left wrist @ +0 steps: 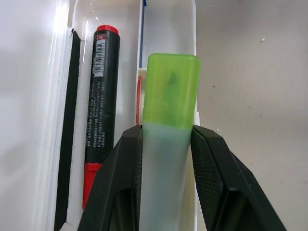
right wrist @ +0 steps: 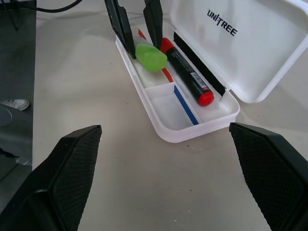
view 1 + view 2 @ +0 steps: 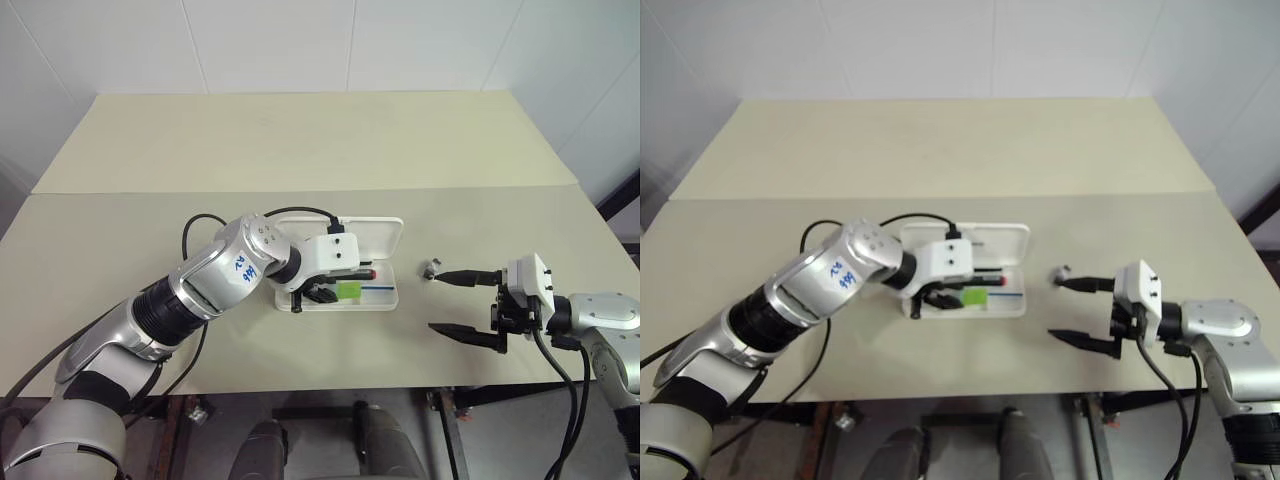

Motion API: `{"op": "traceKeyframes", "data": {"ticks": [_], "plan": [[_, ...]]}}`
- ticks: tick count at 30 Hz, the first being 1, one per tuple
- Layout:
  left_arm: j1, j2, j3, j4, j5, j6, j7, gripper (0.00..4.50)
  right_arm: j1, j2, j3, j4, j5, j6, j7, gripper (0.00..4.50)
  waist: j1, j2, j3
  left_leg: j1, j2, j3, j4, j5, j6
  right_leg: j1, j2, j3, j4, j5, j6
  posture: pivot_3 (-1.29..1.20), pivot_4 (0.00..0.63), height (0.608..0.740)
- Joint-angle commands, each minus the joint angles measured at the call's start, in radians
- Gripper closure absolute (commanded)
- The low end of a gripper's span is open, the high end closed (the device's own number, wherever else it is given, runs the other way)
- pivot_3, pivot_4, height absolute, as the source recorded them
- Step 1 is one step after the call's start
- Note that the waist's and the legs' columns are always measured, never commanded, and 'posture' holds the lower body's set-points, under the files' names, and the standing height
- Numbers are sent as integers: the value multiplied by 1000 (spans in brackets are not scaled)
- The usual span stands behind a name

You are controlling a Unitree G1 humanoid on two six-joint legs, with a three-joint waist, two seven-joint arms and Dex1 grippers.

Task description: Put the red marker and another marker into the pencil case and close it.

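Observation:
The white pencil case (image 3: 392, 301) lies open at the table's middle, its lid (image 2: 250, 53) tipped back. The red marker (image 2: 185, 72), black-barrelled with red ends, lies inside along the hinge side. My left gripper (image 1: 166, 132) is shut on the other marker (image 1: 171, 91), a stubby pale highlighter with a lime-green cap. It holds the highlighter tilted over the case's front compartment, beside the red marker. I cannot tell whether the cap touches the tray. My right gripper (image 3: 436, 300) stands open to the right of the case, holding nothing.
A small grey object (image 3: 432, 268) sits on the table by my right gripper's far fingertip. A black cable (image 3: 215, 222) loops over my left arm. A seam (image 3: 450, 188) crosses the table behind the case. The table's front edge (image 3: 330, 388) is close.

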Motion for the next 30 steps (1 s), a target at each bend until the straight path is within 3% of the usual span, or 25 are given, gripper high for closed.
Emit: {"op": "traceKeyframes", "data": {"ticks": [1, 21, 30], "plan": [[-38, 12, -7, -38, 46, -39, -11, 3309, 7, -10, -45, -40, 18, -2, -9, 0, 0, 0, 0, 0, 0, 0, 0, 0, 0, 0, 0, 0, 0, 0, 0, 0, 150, 740], [-53, 6, -10, -128, 64, 9, -60, 3309, 22, -9, -50, -53, 19, 4, -26, 0, 0, 0, 0, 0, 0, 0, 0, 0, 0, 0, 0, 0, 0, -1, 0, 0, 150, 740], [-40, 1, -44, -37, 113, -60, -46, 3309, 32, -10, -60, -61, 19, 6, -28, 0, 1, 0, 0, 0, 0, 0, 0, 0, 0, 0, 0, 0, 0, -1, 0, 0, 150, 740]]}}
